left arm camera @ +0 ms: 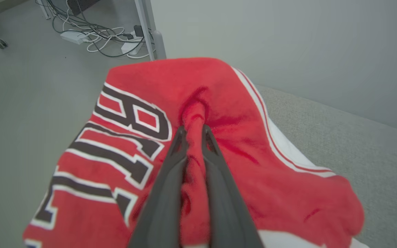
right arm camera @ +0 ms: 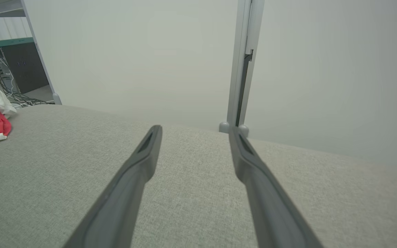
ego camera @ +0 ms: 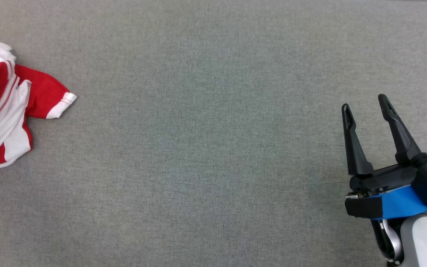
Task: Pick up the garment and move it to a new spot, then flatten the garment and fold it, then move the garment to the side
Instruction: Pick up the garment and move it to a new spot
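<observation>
Garment (ego camera: 9,107), a red and white jersey, lies bunched at the far left edge of the grey fabric-covered table (ego camera: 198,148) in my head view. One red sleeve (ego camera: 45,94) with a white cuff reaches toward the middle. On my left wrist feed the left jaws are pinching a raised ridge of the red cloth, just beside the black lettering (left arm camera: 129,137). Far over on the right, my right jaws stand spread wide over the table with nothing between them, well apart from the jersey.
</observation>
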